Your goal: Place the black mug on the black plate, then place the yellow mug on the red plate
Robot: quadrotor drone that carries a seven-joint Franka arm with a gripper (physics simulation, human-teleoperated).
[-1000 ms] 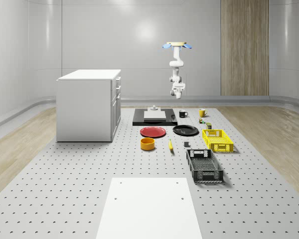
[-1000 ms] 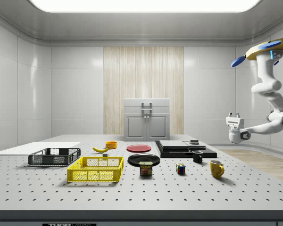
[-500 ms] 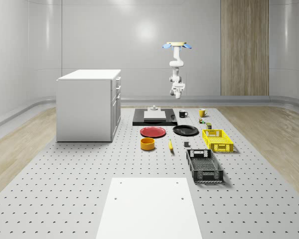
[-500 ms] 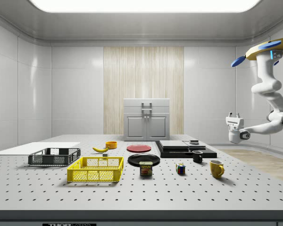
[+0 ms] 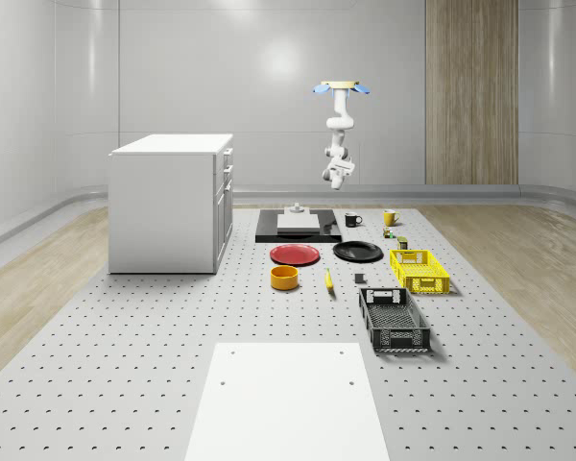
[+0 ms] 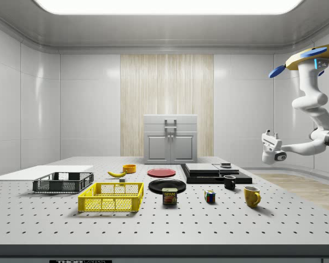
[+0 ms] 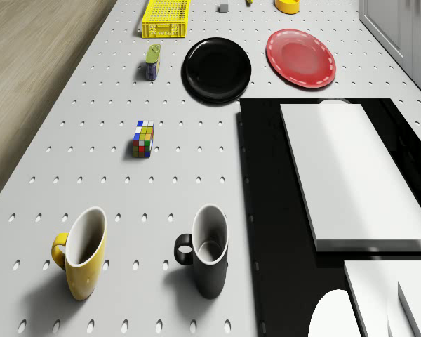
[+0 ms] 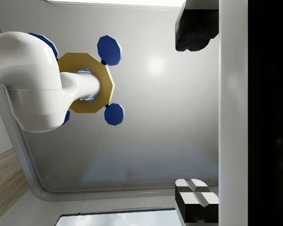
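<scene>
A black mug (image 7: 208, 258) and a yellow mug (image 7: 83, 261) are seen. One plate (image 7: 217, 70) is black, one plate (image 7: 301, 57) is red. The cube (image 7: 144, 138) is covered in many-coloured squares. The drone (image 6: 308, 58) is gold with blue blades.

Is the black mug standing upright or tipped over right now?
Upright. The glossy black ceramic mug stands on its base on the perforated grey table, open mouth up, handle out sideways, beside the yellow mug.
</scene>
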